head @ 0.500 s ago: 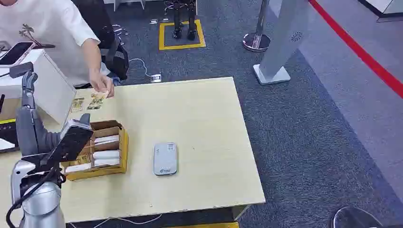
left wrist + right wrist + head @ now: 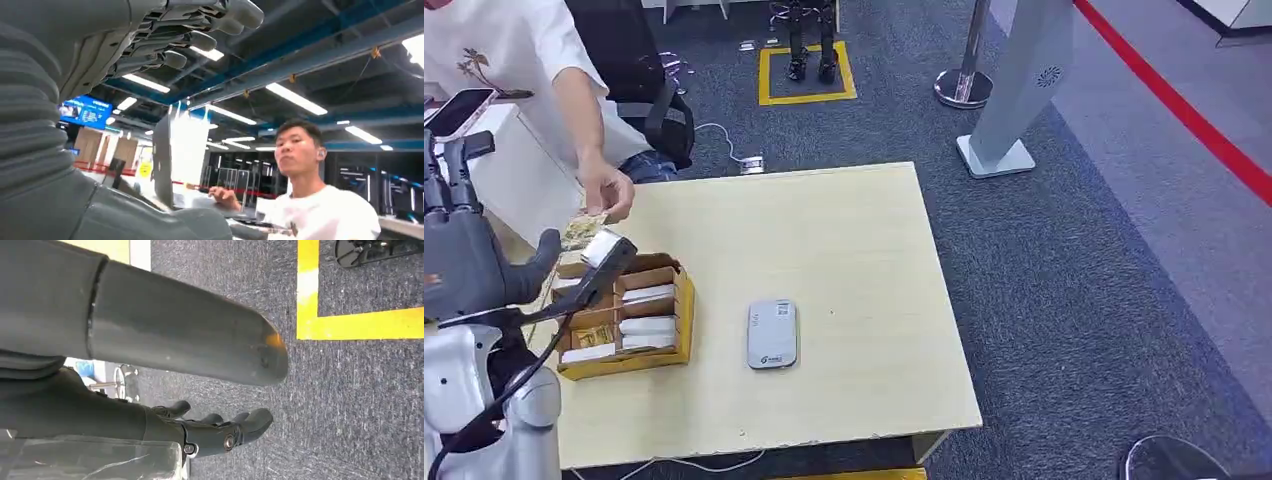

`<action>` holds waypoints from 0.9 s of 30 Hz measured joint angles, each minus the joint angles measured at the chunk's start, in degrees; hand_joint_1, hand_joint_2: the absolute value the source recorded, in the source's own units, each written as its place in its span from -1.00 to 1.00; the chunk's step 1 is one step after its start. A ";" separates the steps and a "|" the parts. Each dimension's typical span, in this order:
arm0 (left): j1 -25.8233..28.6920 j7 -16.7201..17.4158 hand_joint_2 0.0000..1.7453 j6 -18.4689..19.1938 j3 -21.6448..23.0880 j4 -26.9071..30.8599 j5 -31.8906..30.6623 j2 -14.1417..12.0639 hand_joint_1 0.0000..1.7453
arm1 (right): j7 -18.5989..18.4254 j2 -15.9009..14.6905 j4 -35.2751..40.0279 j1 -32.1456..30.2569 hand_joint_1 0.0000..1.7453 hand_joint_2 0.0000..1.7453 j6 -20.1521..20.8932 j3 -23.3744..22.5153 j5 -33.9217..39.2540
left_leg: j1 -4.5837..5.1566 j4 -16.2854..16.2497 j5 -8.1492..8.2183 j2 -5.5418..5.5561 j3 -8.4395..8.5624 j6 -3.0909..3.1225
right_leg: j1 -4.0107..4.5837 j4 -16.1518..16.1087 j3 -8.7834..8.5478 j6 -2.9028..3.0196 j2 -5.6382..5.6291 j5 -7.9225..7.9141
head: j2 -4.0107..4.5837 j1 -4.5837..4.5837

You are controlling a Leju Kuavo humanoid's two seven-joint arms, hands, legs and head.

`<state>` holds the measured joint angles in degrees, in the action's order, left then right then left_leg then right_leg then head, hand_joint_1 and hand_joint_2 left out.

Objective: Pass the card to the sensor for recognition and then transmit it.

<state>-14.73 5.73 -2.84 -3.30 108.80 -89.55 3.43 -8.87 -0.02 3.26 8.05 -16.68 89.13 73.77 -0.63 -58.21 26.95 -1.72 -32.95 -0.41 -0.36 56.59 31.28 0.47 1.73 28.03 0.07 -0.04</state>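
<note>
Left hand (image 2: 469, 260) is raised at the table's left edge, fingers spread and pointing up. The left wrist view shows the left hand (image 2: 150, 40) empty with its palm turned forward. The patterned card (image 2: 582, 230) is pinched in a person's hand (image 2: 609, 190), at about 2 o'clock from the left hand, just beside the thumb and over the far-left corner of the cardboard card box (image 2: 679, 310). The card's long axis looks to run roughly 10 to 4, but it is partly covered, so I can't be sure. My read is that the handover side of the task is in play and any next move belongs to the left hand, which is by far the nearer one. Right hand (image 2: 215, 432) hangs over the grey carpet (image 2: 225, 290) with fingers loosely extended, holding nothing. More cards (image 2: 646, 325) lie in the box's compartments, white faces up. The grey card reader (image 2: 772, 334) lies flat on the wooden table (image 2: 844, 250), at about 4 o'clock from the left hand and at 3 o'clock from the box, well apart from the held card, with its long axis 12 to 6. A small dark logo near the reader's near end is too small to read. The person's white shirt (image 2: 484, 50) has a palm-tree print with no legible text. Text on a blue screen (image 2: 85, 111) in the left wrist view is unreadable.
</note>
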 joint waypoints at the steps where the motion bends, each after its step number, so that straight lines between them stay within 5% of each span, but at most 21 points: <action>1: -0.42 2.83 1.00 0.42 0.57 -0.20 -0.11 -1.08 -1.00 | 0.00 0.02 0.00 -0.01 -1.00 -1.00 0.00 0.00 -0.02 | 0.00 0.00 0.00 0.00 0.00 0.00 | 0.00 0.00 0.02 0.00 0.00 0.00 | 0.00 -0.02; 5: -3.27 16.88 1.00 3.12 8.84 -2.12 -0.42 -9.08 -1.00 | 0.00 0.11 0.02 0.10 -1.00 -1.00 0.02 0.00 -0.13 | -0.02 0.00 -0.02 -0.02 0.00 -0.02 | 0.02 0.00 0.03 0.01 -0.03 -0.01 | 0.00 0.02; 9: -6.38 22.03 1.00 5.35 17.23 -4.28 -0.46 -15.30 -1.00 | 0.00 0.13 0.02 0.28 -1.00 -1.00 0.00 0.00 -0.13 | -0.02 0.00 -0.02 -0.04 0.00 -0.03 | 0.02 0.01 0.01 0.01 -0.05 -0.01 | 0.00 -0.02; 18: -7.98 17.17 1.00 5.99 21.90 -7.63 -0.46 -17.33 -1.00 | 0.02 0.33 0.02 0.25 -1.00 -1.00 0.02 0.00 0.22 | 0.01 -0.01 0.00 -0.05 -0.01 -0.01 | 0.00 -0.01 0.02 0.00 -0.07 -0.01 | 0.00 -0.02; 22: -7.24 9.86 1.00 5.97 21.77 -9.31 -0.48 -15.28 -1.00 | 0.02 0.39 0.02 0.26 -1.00 -1.00 0.02 0.00 0.98 | 0.01 -0.01 0.00 -0.03 -0.01 -0.01 | 0.00 -0.01 0.00 0.00 -0.04 0.00 | 0.00 -0.02; 27: -5.59 7.61 1.00 5.16 21.05 -10.79 -0.48 -12.74 -1.00 | 0.04 0.48 0.02 0.20 -1.00 -1.00 0.00 0.00 1.40 | 0.01 -0.01 0.00 -0.06 -0.01 -0.01 | 0.00 -0.01 0.01 0.01 -0.08 -0.01 | 0.00 -0.02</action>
<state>-20.32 13.34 2.32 17.75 98.01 -90.03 -9.31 -8.83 0.46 3.28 8.25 -16.68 89.13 75.17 -0.62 -58.21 26.95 -1.78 -32.96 -0.42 -0.36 56.59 31.28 0.48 1.65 28.02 0.07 -0.07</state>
